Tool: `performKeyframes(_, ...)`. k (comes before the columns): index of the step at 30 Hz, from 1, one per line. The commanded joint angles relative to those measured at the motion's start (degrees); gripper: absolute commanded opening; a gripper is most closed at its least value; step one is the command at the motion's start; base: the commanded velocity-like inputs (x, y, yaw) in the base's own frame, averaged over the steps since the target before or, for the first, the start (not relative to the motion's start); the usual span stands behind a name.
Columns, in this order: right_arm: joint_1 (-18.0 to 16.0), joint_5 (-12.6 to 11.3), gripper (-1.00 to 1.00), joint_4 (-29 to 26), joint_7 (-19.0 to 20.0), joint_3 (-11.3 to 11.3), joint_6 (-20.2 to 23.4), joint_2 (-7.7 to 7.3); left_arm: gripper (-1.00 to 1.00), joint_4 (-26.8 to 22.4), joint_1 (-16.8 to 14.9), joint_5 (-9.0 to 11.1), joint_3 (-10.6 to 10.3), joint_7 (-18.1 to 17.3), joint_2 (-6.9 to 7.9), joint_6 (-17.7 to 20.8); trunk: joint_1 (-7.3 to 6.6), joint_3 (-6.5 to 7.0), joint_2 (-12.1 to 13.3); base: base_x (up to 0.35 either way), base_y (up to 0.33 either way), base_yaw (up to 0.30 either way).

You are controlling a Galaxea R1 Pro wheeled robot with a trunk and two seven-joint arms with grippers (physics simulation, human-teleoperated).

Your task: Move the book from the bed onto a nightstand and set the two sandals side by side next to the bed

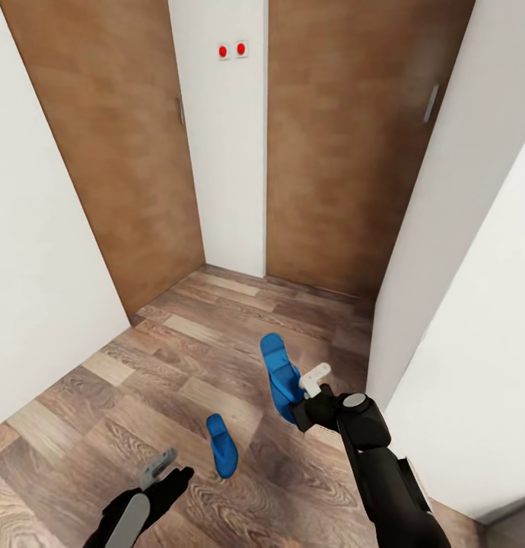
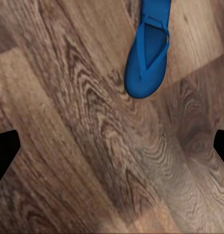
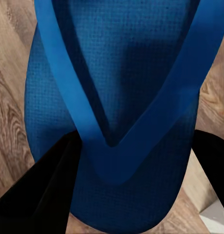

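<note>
1. My right pincer [image 1: 307, 384] grips one blue sandal [image 1: 280, 377] at its toe end; in my right wrist view the dark fingers [image 3: 41, 195] stand on either side of the sole [image 3: 117, 97], with the V-strap between them. The held sandal is tilted, its heel end pointing away from me toward the white wall strip [image 1: 228, 152].
2. The second sandal [image 1: 222, 445] lies flat on the floor, nearer to me than the held sandal and to its left, apart from it.
3. My left pincer [image 1: 165, 466] hovers just left of that second sandal, not touching it. In my left wrist view its dark fingertips [image 2: 5, 151] stand wide apart over bare planks, spread and holding nothing, with the sandal [image 2: 147, 58] ahead of them.
4. I count two sandals, two brown wooden doors [image 1: 118, 152], each with a slim grey handle [image 1: 431, 103], and two red round buttons [image 1: 232, 50] on the wall strip between the doors.
5. The floor [image 1: 141, 380] beneath the sandals is brown wood plank with strong grain. White walls [image 1: 34, 289] close in on both sides of this narrow corner.
</note>
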Motion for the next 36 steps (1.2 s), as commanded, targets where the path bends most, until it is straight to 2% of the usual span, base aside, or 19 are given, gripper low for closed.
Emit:
performKeyframes(1, 0.0, 0.4, -1.0, -0.1, 0.6, 0.0, 0.2, 0.02, 1.0, -0.1, -0.2, 0.6, -0.1, 1.7, -0.02, 0.1, 0.02, -0.06, 0.0, 0.329, -0.109, 0.0)
performKeyframes(12, -0.1, 0.4, -1.0, 0.1, 0.5, 0.1, 0.7, 0.02, 1.0, 0.0, -2.3, 0.7, -0.1, 7.9, -0.24, -1.3, 0.02, -0.06, 0.0, 0.328, -0.083, 0.0)
performKeyframes(22, -0.1, 0.0, -1.0, 0.2, 0.5, 0.0, 0.7, 0.02, 1.0, 0.0, -2.5, 0.8, -0.2, 8.7, -0.52, -1.4, 0.02, -0.06, 0.0, 0.311, 0.088, -0.071)
performKeyframes(36, -0.2, -0.3, -1.0, 0.2, 0.5, 0.0, 0.7, 0.02, 1.0, 0.0, -2.7, 0.8, -0.2, 8.8, -0.82, -1.4, 0.02, -0.06, 0.0, 0.064, 0.016, -0.035)
